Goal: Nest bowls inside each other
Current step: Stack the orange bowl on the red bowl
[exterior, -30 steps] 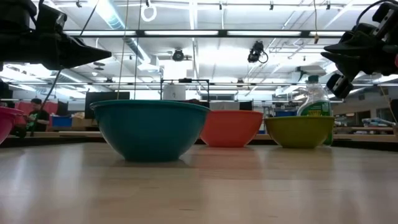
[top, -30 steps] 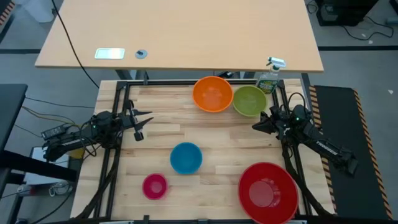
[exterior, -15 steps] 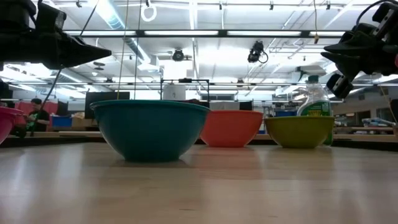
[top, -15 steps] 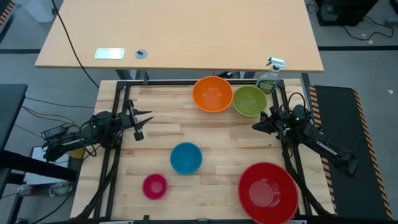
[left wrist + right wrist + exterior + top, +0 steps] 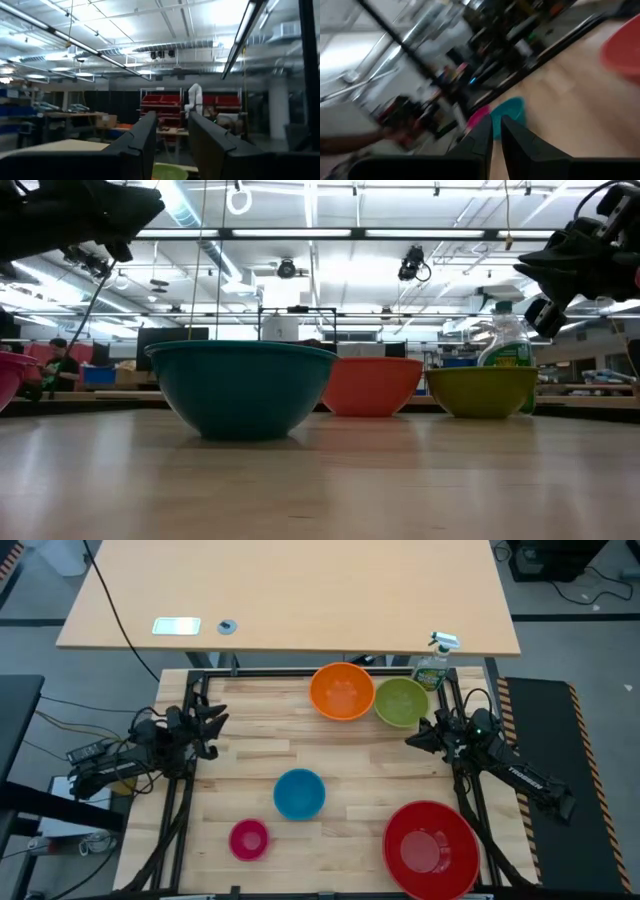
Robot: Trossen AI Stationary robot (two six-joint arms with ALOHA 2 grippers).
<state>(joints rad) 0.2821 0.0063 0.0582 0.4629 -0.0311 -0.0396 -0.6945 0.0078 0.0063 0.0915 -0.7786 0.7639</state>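
Note:
Five bowls stand upright and apart on the wooden table: orange (image 5: pixel 342 690) and lime green (image 5: pixel 401 701) at the far edge, blue (image 5: pixel 299 793) in the middle, magenta-pink (image 5: pixel 249 838) near left, and the large red one (image 5: pixel 430 848) near right. My left gripper (image 5: pixel 213 719) hangs at the table's left edge, tipped upward, open, with nothing between its fingers (image 5: pixel 172 137). My right gripper (image 5: pixel 412 743) hangs level at the right edge beside the green bowl. It is shut and holds nothing (image 5: pixel 496 131).
A green spray bottle (image 5: pixel 433 665) stands at the far right corner behind the green bowl. A black frame (image 5: pixel 190 690) runs along the table's edges. Bare wood lies between the blue bowl and the far bowls. A larger desk (image 5: pixel 290 600) stands beyond.
My left gripper has tipped its fingers upward, rolled about its own line, and risen a little at the table's left edge. The bowls have not moved.

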